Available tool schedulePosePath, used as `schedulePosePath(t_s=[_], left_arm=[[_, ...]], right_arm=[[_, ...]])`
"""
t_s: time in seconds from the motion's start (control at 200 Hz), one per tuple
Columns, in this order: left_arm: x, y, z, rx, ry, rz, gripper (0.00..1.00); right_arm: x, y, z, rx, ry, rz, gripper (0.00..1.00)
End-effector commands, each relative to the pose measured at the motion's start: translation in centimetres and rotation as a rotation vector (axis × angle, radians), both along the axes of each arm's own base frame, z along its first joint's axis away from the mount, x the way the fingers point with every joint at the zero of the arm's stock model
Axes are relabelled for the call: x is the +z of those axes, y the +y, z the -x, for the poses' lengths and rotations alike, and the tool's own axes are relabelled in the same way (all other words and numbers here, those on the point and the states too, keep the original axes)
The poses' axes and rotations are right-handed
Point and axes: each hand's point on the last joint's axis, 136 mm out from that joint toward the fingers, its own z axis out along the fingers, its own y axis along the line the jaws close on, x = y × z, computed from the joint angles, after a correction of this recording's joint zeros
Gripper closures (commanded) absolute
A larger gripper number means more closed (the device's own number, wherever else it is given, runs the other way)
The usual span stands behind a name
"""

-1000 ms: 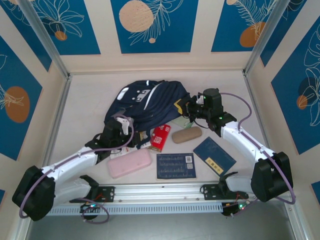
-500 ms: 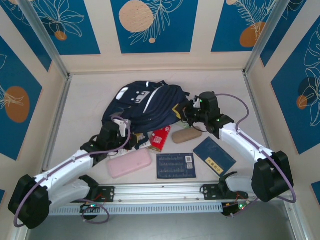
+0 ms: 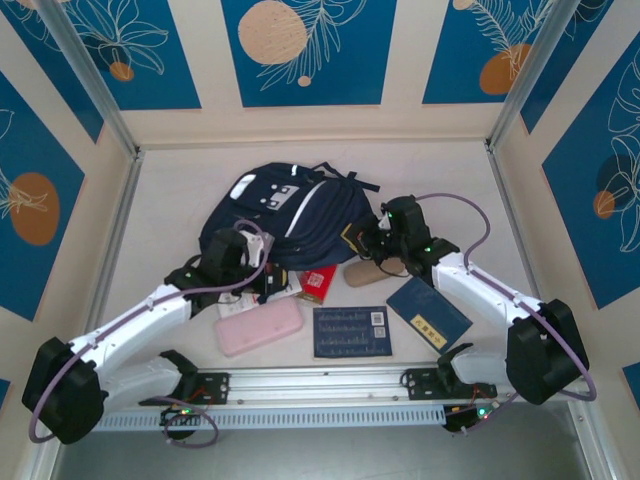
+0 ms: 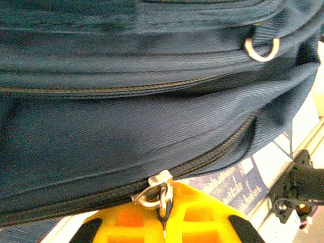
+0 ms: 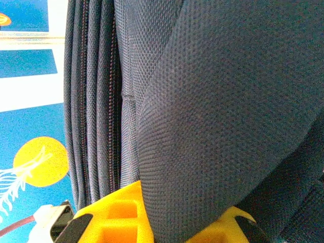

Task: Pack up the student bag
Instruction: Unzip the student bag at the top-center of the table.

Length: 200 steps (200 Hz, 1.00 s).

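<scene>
Backpack (image 3: 300, 215) lies flat at the middle of the tabletop (image 3: 160, 200), toward the far side, front pocket with white patches facing up and far-left.

Left pincer (image 3: 268, 280) is at the bag's near edge, clenched on the metal zip pull (image 4: 154, 190). In the left wrist view the pull sits pinched between the yellow fingers (image 4: 202, 223). A metal D-ring (image 4: 261, 49) shows on the upper seam.

Right pincer (image 3: 370, 240) is at the bag's right edge, clamped on a fold of the navy fabric (right wrist view: cloth runs down between the two yellow fingers (image 5: 119, 210)).

Surface: pale beige, matte. Loose items sit in a row near the bag:
- pink pencil case (image 3: 260, 325), near-left
- red box (image 3: 320, 282), touching the bag's near edge
- tan glasses case (image 3: 372, 270), just beside the right pincer
- blue booklet (image 3: 350, 332), centre near
- navy notebook (image 3: 428, 312), to its right

Aluminium rail (image 3: 320, 385) runs along the near edge and carries both arm bases.

Room: cream walls (image 3: 400, 60) on three sides with blue panels, orange discs and white leaf line-art. Slanted aluminium posts (image 3: 95, 90) stand at the far corners.
</scene>
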Motion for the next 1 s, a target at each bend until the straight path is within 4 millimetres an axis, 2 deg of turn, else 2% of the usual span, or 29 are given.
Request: schedulePosePath(t_s=[0.0, 0.25, 0.37, 0.545, 0.77, 0.995], left_arm=[[3.4, -2.8, 0.8, -0.117, -0.027, 0.078, 0.98], [5.3, -5.4, 2.3, -0.239, -0.002, 0.052, 0.92], [5.1, -6.4, 2.1, -0.26, 0.027, 0.046, 0.91], [5.6, -9.3, 2.9, -0.35, 0.059, 0.046, 0.87], [3.4, -10.3, 2.7, -0.367, 0.11, -0.015, 0.83], [2.1, -12.2, 1.3, -0.358, 0.168, -0.019, 0.79]], right_arm=[[-0.3, 0.5, 0.5, 0.04, -0.042, 0.047, 1.0], [-0.9, 0.2, 0.8, 0.053, -0.056, 0.096, 1.0], [-1.5, 0.4, 1.0, 0.056, -0.049, 0.099, 1.0], [-2.6, 0.4, 1.3, 0.064, -0.034, 0.116, 1.0], [-2.6, -0.1, 1.4, 0.07, -0.058, 0.14, 1.0], [-2.9, 1.7, 2.0, 0.164, -0.053, 0.09, 1.0]])
